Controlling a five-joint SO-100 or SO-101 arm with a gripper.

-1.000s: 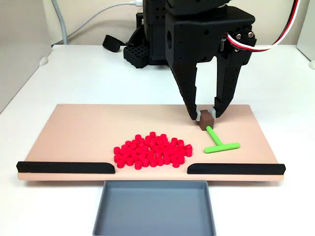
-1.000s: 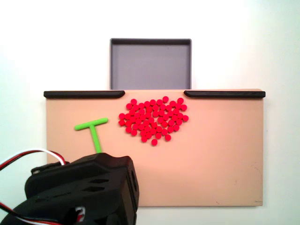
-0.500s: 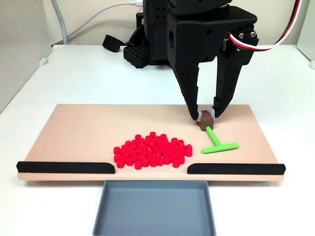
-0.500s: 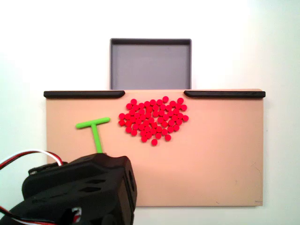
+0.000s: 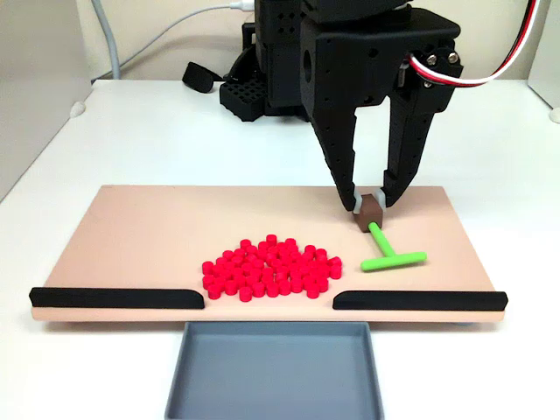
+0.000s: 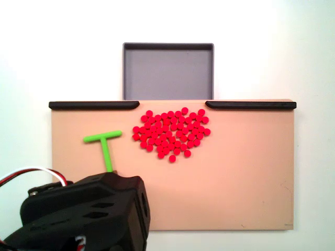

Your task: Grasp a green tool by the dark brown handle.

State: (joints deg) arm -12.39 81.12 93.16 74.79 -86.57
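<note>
We see the black two-finger gripper (image 5: 369, 203) reaching straight down onto a flat peach-coloured board (image 5: 157, 229) that lies on the white worktop (image 5: 175, 131). Its jaws are clamped on the small dark brown cube-shaped handle (image 5: 371, 211), one fingertip on either side of it. That cube caps the thin stem of the bright green T-shaped plastic tool (image 5: 388, 252), which slants away from the jaws towards the board's near edge in this fixed view, its crossbar lying on the board. In a fixed view from above, the green tool (image 6: 104, 145) sits left of a heap of small red pellets (image 6: 170, 134), near but apart, and the arm's black body covers the stem's lower end. Two long black strips (image 6: 94, 105) line the board's edge, and a grey rectangular tray (image 6: 168, 70) sits just beyond.
</note>
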